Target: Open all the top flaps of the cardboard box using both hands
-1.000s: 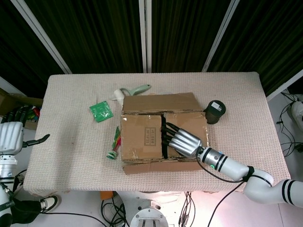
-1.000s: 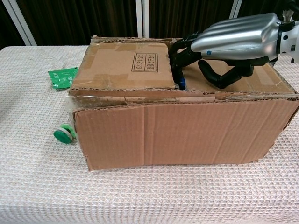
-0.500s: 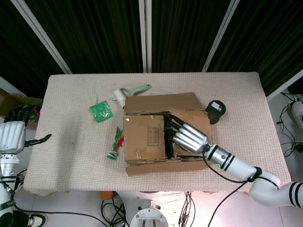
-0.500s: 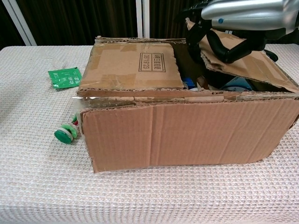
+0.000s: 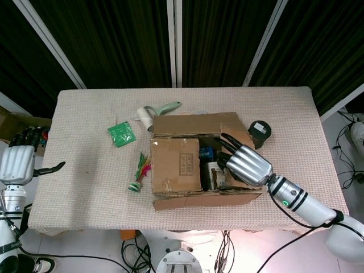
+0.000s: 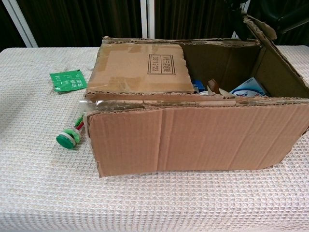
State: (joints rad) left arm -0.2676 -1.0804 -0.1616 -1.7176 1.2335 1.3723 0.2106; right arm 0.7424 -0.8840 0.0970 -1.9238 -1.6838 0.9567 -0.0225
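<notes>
Above table (image 5: 85, 170), right hand (image 5: 248, 165) on flap (image 6: 258, 29)

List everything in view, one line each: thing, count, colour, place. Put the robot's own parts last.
cardboard box: 1, brown, table centre; right top flap lifted, left one still flat.
box contents: several, blue and white, inside the box; cannot tell what they are.
shuttlecock: 1, green base with red and green feathers, left of the box.
green packet: 1, green, far left of the box.
lint roller: 1, pale green and white, behind the box.
black cylinder: 1, black, right of the box.
table: 1, beige cloth.
left hand: silver and black, off the table's left edge, holding nothing.
right hand: silver and black, on the raised right flap.
</notes>
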